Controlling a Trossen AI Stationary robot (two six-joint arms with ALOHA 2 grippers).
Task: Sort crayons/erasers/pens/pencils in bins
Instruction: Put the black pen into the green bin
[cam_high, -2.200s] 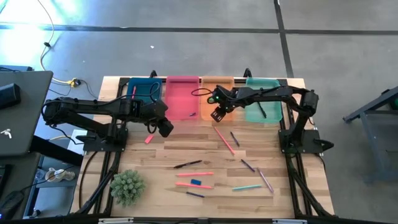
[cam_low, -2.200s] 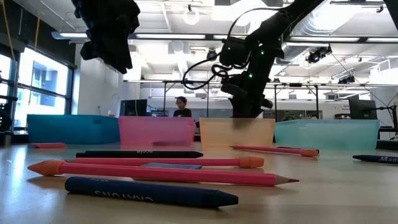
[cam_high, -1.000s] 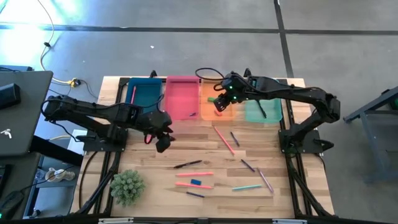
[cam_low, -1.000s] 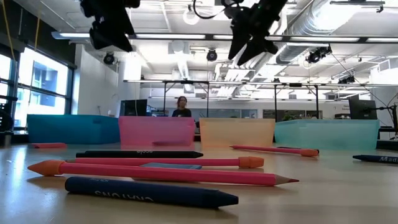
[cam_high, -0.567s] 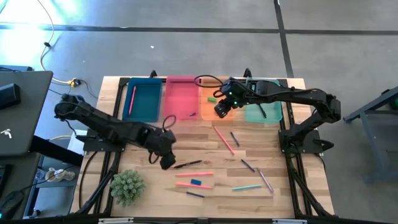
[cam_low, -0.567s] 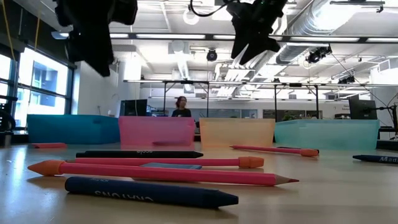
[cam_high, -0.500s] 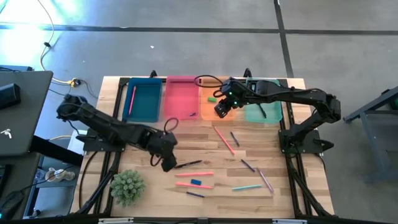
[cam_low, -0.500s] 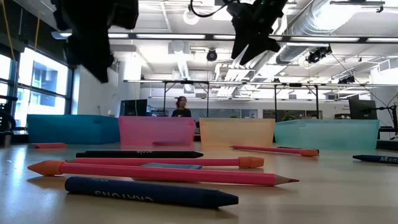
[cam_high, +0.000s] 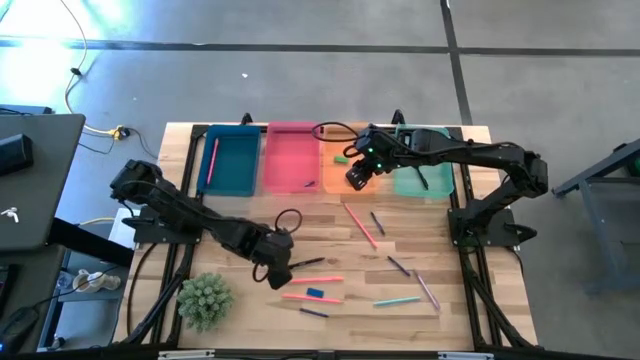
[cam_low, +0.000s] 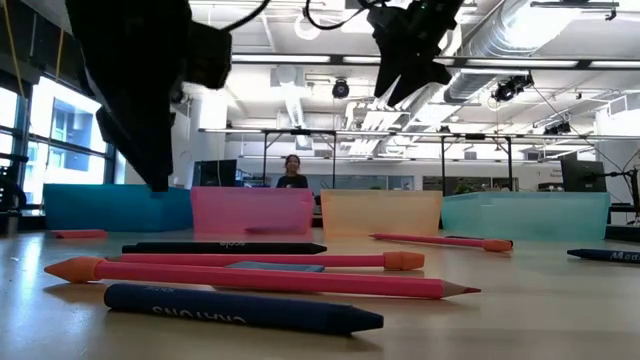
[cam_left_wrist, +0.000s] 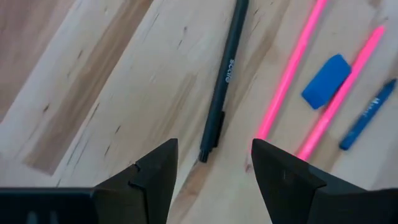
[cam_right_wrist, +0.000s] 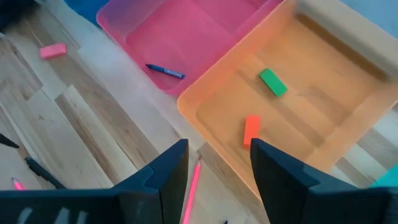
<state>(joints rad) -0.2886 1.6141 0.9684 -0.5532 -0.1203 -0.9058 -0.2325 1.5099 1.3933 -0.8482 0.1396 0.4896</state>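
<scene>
Crayon (cam_low: 240, 308) is lying nearest the table-height camera, dark blue, with two pink pencils (cam_low: 260, 277) just behind it and the blue eraser (cam_high: 315, 293) tucked between those two, all loose on the table (cam_high: 440, 320) because they are not yet sorted. Just beyond the eraser, the black pen (cam_left_wrist: 224, 74) is lying alone, and the left gripper (cam_high: 278, 272) is hanging over its near end with fingers (cam_left_wrist: 152, 180) spread apart and empty, straddling the pen's tip; judging by that line-up, it is preparing to take the pen. Farther from the eraser, past more scattered sticks, the four bins are standing in a row at the table's far edge, one per kind of thing. The orange bin (cam_right_wrist: 323, 118) is holding the green eraser (cam_right_wrist: 273, 82) and an orange one (cam_right_wrist: 251, 130), so erasers likely belong there; the pink bin (cam_right_wrist: 205, 31) is holding a blue crayon. The right gripper (cam_high: 355, 176) is hovering at the orange bin's near rim, its fingers parted and holding nothing. A pink eraser (cam_right_wrist: 53, 50) is lying on the table, well to the left of the blue eraser.
</scene>
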